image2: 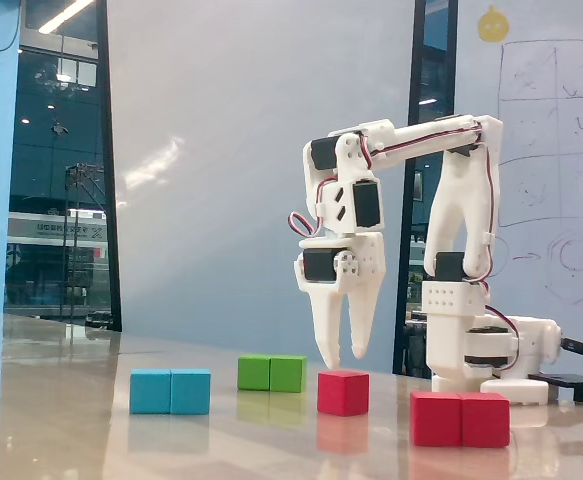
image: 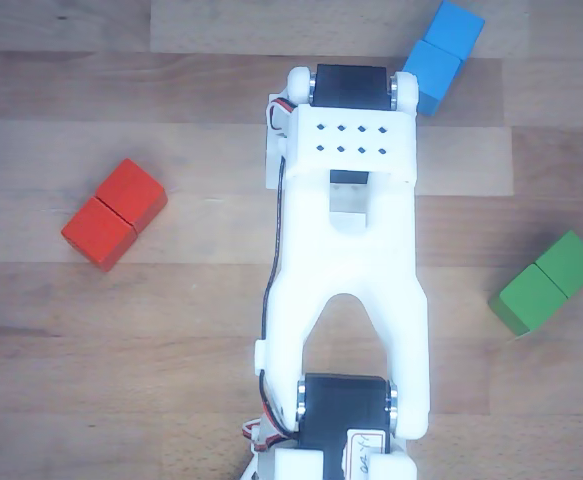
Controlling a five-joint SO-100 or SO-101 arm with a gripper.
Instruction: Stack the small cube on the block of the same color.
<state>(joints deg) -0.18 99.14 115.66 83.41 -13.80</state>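
In the fixed view, the gripper (image2: 342, 362) is held with fingers parted just above the small cube (image2: 343, 392) at lower centre (contact seemingly not made). The red block (image2: 460, 419) is seen at lower right, apart from it, on the table (image2: 71, 420).

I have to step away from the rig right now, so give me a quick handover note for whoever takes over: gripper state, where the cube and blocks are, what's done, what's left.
Gripper: open, empty, pointing down just above the small red cube, not touching it.
Small red cube: on the table in the fixed view, between the green block and the red block; hidden under the arm in the other view.
Red block: alone on the table, nothing on top.
Blue block: off to the left in the fixed view.
Done: gripper positioned above the cube.
Left: lower, grasp, lift, and stack on the red block.
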